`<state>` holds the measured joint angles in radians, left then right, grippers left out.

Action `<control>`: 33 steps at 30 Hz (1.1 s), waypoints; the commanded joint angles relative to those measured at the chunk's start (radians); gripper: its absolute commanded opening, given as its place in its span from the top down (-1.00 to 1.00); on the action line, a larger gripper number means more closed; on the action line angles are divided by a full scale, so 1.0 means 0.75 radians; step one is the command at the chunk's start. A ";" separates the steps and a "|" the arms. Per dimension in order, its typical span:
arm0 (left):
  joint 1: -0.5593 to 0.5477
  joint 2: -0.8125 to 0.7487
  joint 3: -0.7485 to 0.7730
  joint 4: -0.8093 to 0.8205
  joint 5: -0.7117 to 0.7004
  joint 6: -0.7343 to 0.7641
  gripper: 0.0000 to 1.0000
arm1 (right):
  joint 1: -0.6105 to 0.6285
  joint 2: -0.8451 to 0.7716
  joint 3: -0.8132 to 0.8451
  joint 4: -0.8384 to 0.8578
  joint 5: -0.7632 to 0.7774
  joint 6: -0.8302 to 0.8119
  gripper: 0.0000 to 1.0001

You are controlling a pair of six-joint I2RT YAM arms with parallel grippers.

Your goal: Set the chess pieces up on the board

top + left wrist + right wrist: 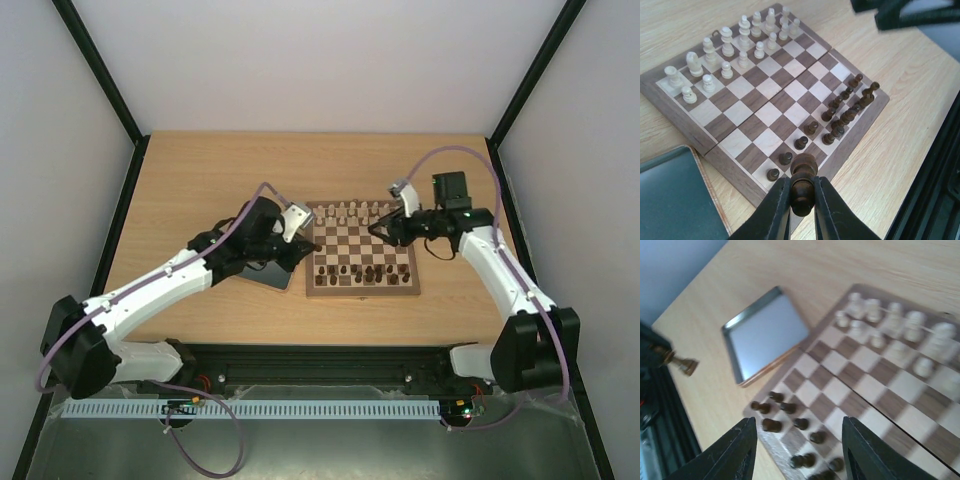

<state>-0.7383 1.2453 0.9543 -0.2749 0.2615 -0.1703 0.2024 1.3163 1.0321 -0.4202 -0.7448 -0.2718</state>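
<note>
My left gripper [802, 189] is shut on a dark brown chess piece [804, 167], holding it well above the board [765, 102] by the middle of its left edge. In the top view the left gripper [305, 246] sits at the board's [362, 292] left edge. Several dark chess pieces [840, 117] stand in the two near rows [362, 272]. My right gripper [797, 450] is open with nothing between its fingers. It hovers above the board [865, 390] and its dark pieces [790, 412]. In the top view the right gripper [380, 229] hangs over the board's right half.
Cream pieces [350, 212] fill the board's far rows [735, 45]. A dark green-grey tray [767, 332] lies left of the board, partly under the left arm [265, 272]. The right wrist view is blurred. A black rail [320, 365] runs along the table's near edge.
</note>
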 commanded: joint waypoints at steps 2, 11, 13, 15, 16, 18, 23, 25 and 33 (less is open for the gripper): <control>-0.082 0.134 0.175 -0.236 -0.112 0.093 0.78 | -0.168 -0.115 -0.097 0.079 0.106 0.192 0.02; -0.248 0.420 0.377 -0.340 -0.222 0.155 0.78 | -0.235 -0.192 -0.206 0.179 0.226 0.218 0.00; -0.273 0.480 0.420 -0.351 -0.249 0.162 0.78 | -0.235 -0.195 -0.215 0.183 0.228 0.209 -0.01; -0.297 0.541 0.460 -0.367 -0.273 0.177 0.78 | -0.235 -0.194 -0.219 0.185 0.230 0.202 -0.02; -0.308 0.574 0.475 -0.374 -0.284 0.183 0.78 | -0.235 -0.194 -0.222 0.187 0.230 0.198 -0.02; -0.320 0.631 0.509 -0.380 -0.300 0.190 0.78 | -0.235 -0.196 -0.223 0.185 0.230 0.190 -0.03; -0.336 0.749 0.581 -0.421 -0.327 0.202 0.78 | -0.235 -0.215 -0.232 0.186 0.232 0.170 -0.04; -0.339 0.781 0.603 -0.447 -0.345 0.209 0.78 | -0.235 -0.220 -0.234 0.187 0.232 0.161 -0.04; -0.348 0.840 0.627 -0.452 -0.331 0.209 0.78 | -0.235 -0.191 -0.229 0.166 0.212 0.129 -0.04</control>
<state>-0.9863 1.8557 1.3907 -0.5785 0.0181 -0.0254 0.0273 1.1713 0.8711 -0.2859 -0.5705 -0.1516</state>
